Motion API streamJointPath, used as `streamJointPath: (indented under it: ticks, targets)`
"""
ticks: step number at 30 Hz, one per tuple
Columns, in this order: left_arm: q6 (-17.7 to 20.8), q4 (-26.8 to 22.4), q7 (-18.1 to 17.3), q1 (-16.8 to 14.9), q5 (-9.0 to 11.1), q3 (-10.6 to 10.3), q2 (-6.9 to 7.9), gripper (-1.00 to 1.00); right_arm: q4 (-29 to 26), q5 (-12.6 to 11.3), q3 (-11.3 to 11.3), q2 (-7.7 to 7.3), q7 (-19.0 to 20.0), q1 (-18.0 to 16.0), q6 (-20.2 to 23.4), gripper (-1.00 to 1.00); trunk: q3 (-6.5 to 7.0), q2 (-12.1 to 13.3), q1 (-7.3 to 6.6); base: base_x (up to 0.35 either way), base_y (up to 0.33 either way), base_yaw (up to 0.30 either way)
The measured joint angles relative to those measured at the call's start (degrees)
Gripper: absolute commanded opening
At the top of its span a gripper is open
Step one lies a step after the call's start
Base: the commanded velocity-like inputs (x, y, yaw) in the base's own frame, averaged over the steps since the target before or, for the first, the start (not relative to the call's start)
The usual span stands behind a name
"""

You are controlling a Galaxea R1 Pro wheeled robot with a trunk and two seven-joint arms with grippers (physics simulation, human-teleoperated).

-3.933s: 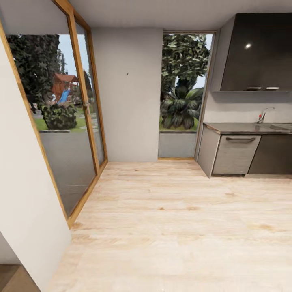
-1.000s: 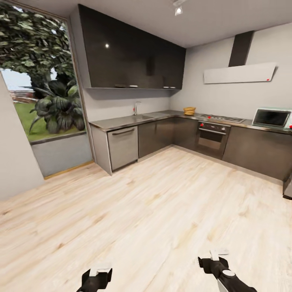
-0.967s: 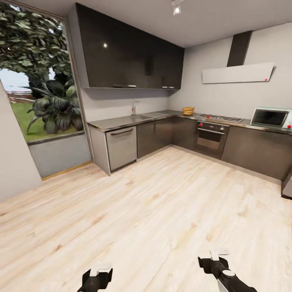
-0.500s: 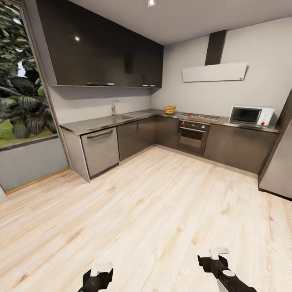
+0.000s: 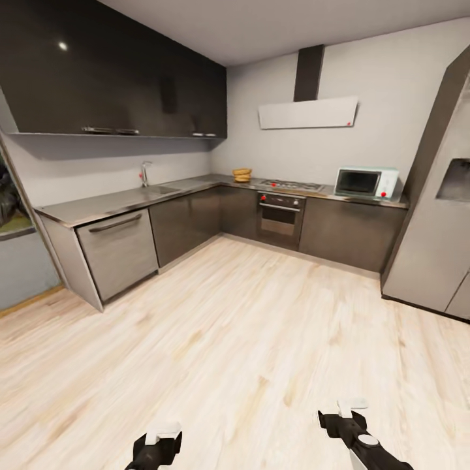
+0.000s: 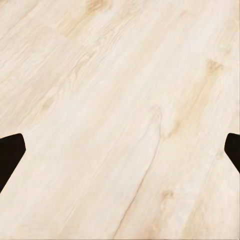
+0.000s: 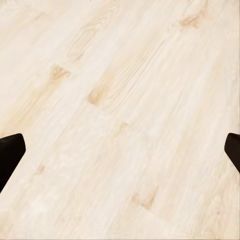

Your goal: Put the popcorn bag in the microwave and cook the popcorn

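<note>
While hands hang apart, popcorn bag [image 5: 242,175] — countertop [image 5: 130,199], microwave [image 5: 366,182].

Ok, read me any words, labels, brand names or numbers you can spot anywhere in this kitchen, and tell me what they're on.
None can be read. The microwave, oven, fridge and hood panel carry no legible text; the red dots on them are plain marks, too small to show any lettering.

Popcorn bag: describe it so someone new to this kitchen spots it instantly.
Follow the grey L-shaped countertop to its far corner under the dark wall cabinets. The popcorn bag sits there, just left of the gas hob. It is the one small tan, soft-looking lump among grey metal; the pale-blue microwave stands further right.
</note>
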Motion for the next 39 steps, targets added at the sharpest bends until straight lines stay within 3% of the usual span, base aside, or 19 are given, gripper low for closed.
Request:
streamJointPath:
  ticks: [14,20,32,39]
  targets:
    - [0.00,-0.22,0.02,0.18,-0.07,-0.18,-0.06,1.00,-0.01,0.00,0.00,0.00,0.00,0.00,0.00,1.00,-0.57,0.00,0.03,0.278,-0.098,-0.263]
    - [0.05,-4.46,0.13,1.47,-0.10,-0.18,-1.46,1.00,-0.01,0.01,-0.01,-0.01,0.00,0.01,0.00,1.00,-0.81,0.00,0.02,0.083,-0.002,-0.263]
    - [0.72,-4.91,0.15,1.33,0.00,0.14,-1.33,1.00,-0.01,0.10,0.06,0.00,0.04,0.08,0.00,1.00,-1.30,0.00,0.00,0.334,0.000,-0.259]
    - [0.73,-5.03,0.30,1.24,0.00,0.20,-1.30,1.00,0.06,0.24,0.08,0.01,0.08,0.08,0.00,1.00,-1.41,0.00,0.01,0.317,-0.088,-0.052]
